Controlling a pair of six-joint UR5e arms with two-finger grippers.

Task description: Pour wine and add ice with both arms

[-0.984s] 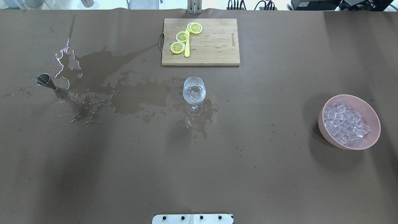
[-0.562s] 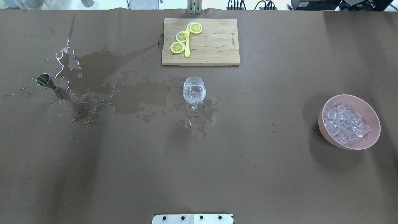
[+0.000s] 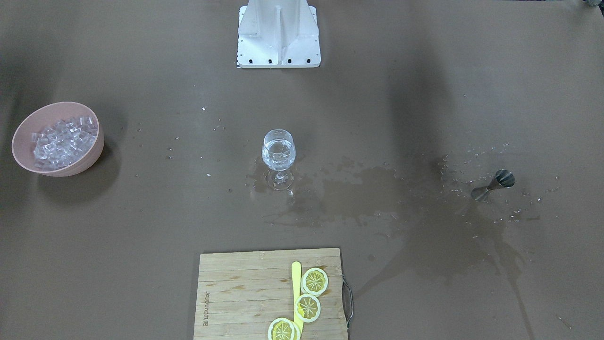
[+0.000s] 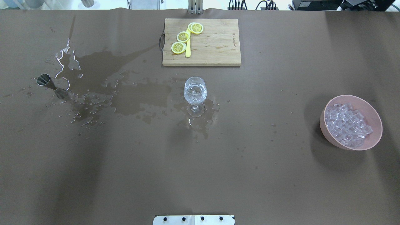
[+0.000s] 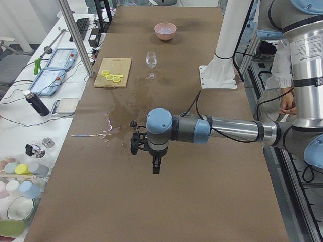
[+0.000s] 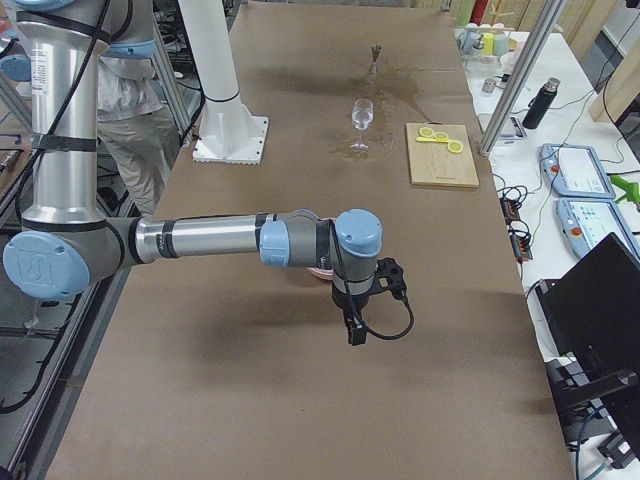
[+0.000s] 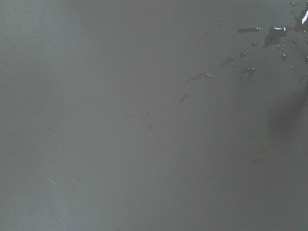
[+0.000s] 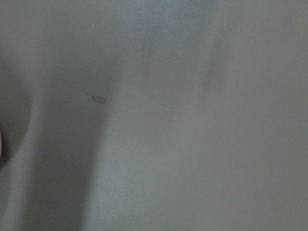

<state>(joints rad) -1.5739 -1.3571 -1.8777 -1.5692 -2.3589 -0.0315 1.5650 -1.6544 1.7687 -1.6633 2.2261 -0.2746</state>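
A stemmed wine glass (image 4: 195, 90) stands mid-table with a little clear wine (image 3: 278, 153) in it. A pink bowl (image 4: 373, 109) at the table's right end holds a heap of ice cubes (image 4: 347, 125). A steel jigger (image 4: 50, 84) stands at the left end among spilled liquid (image 4: 103, 65). My left gripper (image 5: 155, 165) hangs above the table on the near side of the jigger in the exterior left view. My right gripper (image 6: 355, 335) hangs on the near side of the bowl in the exterior right view. Neither shows elsewhere, so I cannot tell whether they are open or shut.
A wooden cutting board (image 4: 218, 47) with four lemon slices (image 4: 178, 47) and a yellow stick lies behind the glass. The white base block (image 3: 278, 33) sits at the robot's table edge. Wet patches spread from the jigger to the glass.
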